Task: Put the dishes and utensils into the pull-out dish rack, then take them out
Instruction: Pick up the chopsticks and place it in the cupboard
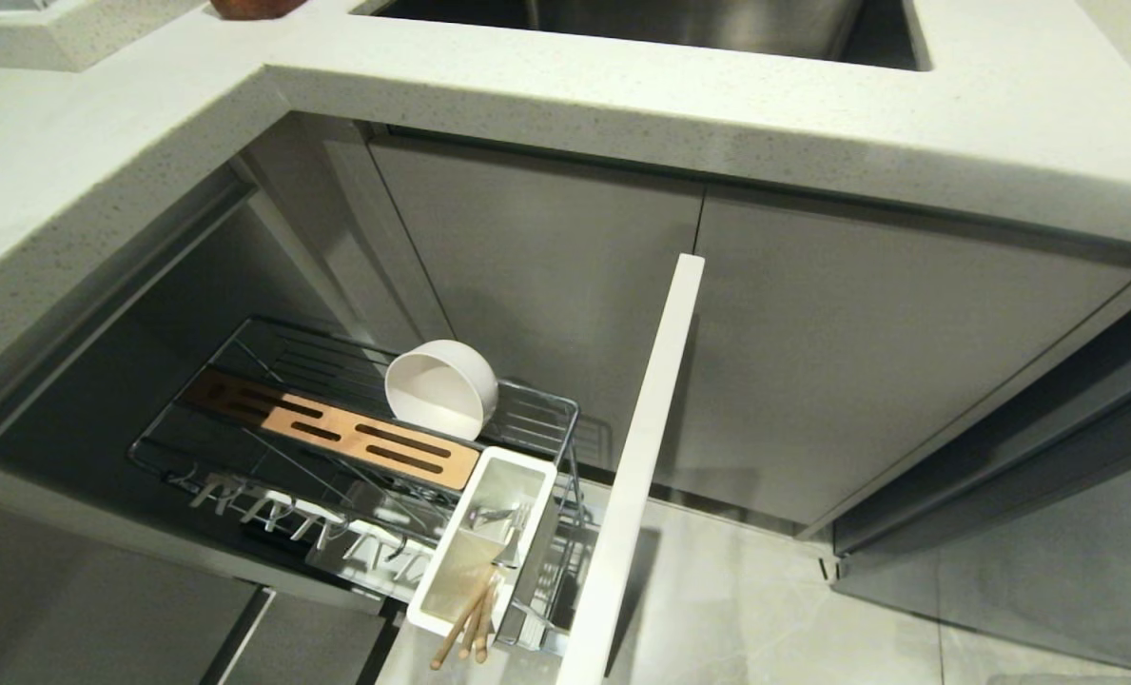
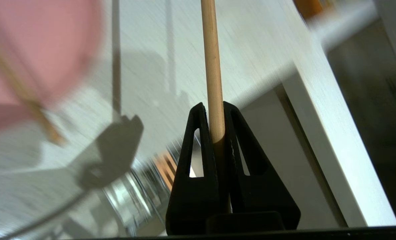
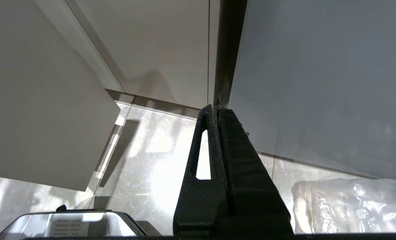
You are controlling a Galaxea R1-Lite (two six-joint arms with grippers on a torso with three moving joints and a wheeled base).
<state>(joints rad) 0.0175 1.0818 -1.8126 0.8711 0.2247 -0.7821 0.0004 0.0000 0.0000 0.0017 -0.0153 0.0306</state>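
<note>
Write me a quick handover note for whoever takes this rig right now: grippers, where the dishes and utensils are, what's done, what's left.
Left gripper: shut on one chopstick, over the counter and outside the head view.
Right gripper: shut, empty, parked low over the floor.
Pull-out dish rack: pulled out. Cream bowl rests tilted on its wires behind the wooden strip. The white caddy holds wooden sticks and something metal, likely the spoon.
Pink plate: on the counter, blurred, with another stick lying across it.
Load or unload phase: cannot tell from this moment. Check before moving the held chopstick.
</note>
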